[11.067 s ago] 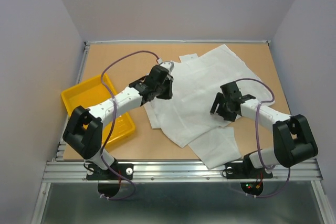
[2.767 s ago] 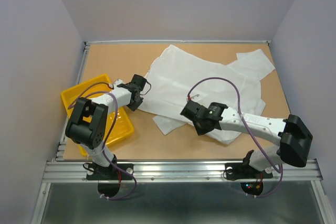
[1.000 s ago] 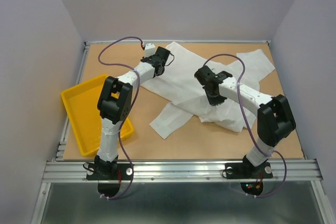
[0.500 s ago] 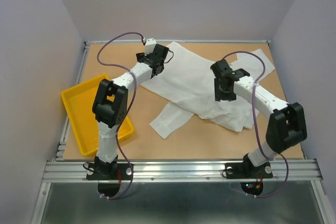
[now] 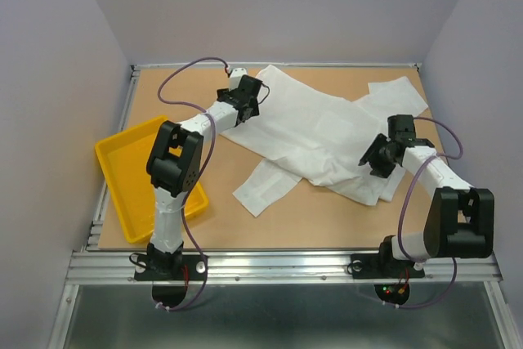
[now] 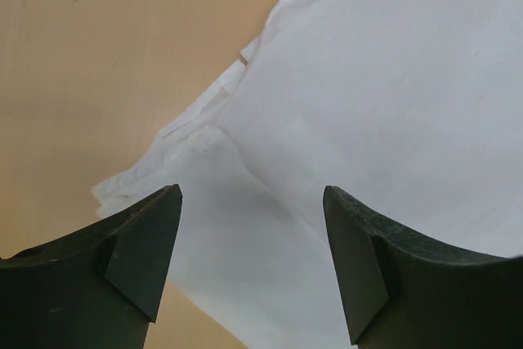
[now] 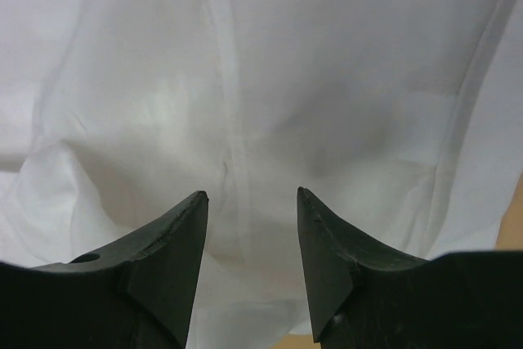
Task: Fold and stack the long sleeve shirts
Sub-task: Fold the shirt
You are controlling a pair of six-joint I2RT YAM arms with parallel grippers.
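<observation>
Shirt (image 5: pixel 319 132) lies spread and rumpled on the tabletop (image 5: pixel 310 218), right of the tray (image 5: pixel 131 173), with one loose end reaching toward the tray. I judge the fabric thin, light and limp, so it will sag and slide. Pinch at hems, shoulder seams or cuffs, not mid-panel. My left tool (image 6: pixel 253 226) and right tool (image 7: pixel 249 218) both stand open and empty above the cloth.

The right tool (image 7: pixel 250 194) hangs over a white shirt (image 7: pixel 327 55), its 2 dark jaws apart with nothing between them. A straight seam runs down the creased fabric. A sliver of tan bench (image 7: pixel 515 218) shows at the right edge.
</observation>
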